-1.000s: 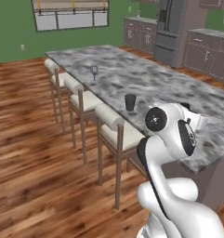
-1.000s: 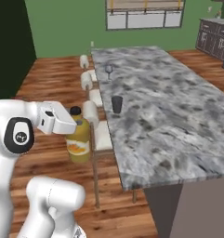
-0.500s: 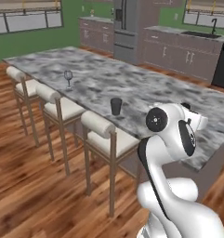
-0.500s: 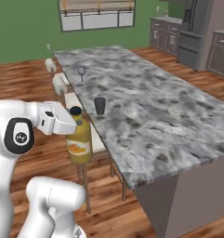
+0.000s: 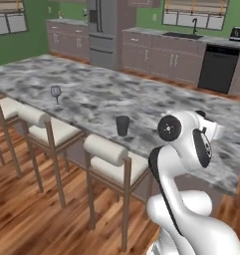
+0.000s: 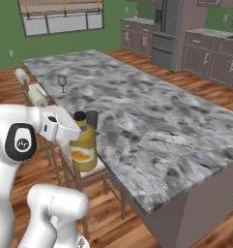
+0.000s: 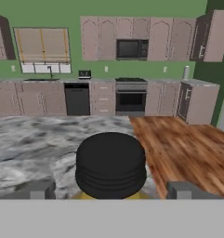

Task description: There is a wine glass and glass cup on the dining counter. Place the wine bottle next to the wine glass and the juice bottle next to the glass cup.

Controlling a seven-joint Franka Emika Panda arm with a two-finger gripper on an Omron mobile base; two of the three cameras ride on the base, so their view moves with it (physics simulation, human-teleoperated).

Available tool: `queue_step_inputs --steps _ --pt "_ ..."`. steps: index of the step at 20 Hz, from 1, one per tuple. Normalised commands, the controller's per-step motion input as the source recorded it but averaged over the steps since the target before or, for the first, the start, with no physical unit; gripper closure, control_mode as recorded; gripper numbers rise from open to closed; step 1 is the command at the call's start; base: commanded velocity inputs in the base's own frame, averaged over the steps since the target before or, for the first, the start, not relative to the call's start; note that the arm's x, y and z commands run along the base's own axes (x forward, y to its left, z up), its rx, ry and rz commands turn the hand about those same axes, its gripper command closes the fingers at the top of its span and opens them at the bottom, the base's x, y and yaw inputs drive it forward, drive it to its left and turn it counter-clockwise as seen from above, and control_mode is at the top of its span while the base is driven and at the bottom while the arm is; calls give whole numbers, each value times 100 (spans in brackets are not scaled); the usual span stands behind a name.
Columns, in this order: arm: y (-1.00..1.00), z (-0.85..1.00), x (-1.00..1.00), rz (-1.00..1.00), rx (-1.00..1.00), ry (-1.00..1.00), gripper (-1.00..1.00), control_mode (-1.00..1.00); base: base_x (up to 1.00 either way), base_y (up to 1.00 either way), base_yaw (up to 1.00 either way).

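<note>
Beside the near edge of the dining counter (image 6: 152,131), the gripper (image 6: 75,131) carries the juice bottle (image 6: 83,147), a squat yellow-orange bottle with a black cap; it hangs upright just off the marble surface, above the seat of a cushioned stool (image 5: 111,162). From the hand view the black cap (image 7: 110,162) sits between the two grey fingers (image 7: 184,189), which stand wide on either side of the bottle, pinching its body. On the surface, the dark glass cup (image 5: 122,125) stands near the stool-side edge, just behind the bottle in the right base view. Farther along the same edge stands the small wine glass (image 5: 56,92), well apart from the cup
</note>
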Motion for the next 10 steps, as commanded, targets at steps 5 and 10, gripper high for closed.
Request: queue_step_inputs --steps 5,10 --pt "0 0 0 0 0 0 100 100 32 64 -25" --pt "0 0 0 0 0 0 100 100 33 49 -21"
